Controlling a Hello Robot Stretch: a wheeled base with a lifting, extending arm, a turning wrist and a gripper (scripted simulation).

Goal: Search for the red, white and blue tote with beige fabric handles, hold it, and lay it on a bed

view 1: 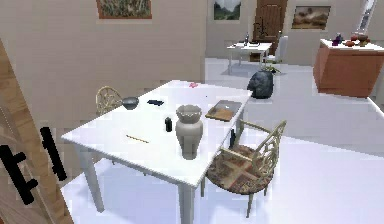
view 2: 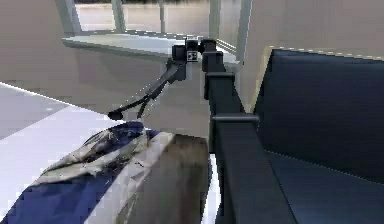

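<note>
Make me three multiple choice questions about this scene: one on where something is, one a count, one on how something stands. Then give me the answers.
1. Where is the vase?
A. on the white table
B. on the floor
C. on the brown counter

2. How many wicker chairs are at the white table?
A. one
B. two
C. four

3. How does the vase stand?
A. lying on its side
B. upside down
C. upright

Answers:
1 A: its base rests on the tabletop, near the front edge.
2 B: one chair is at the near right side of the table and another is at its far left.
3 C: its mouth faces up and its base sits flat on the table.
</note>
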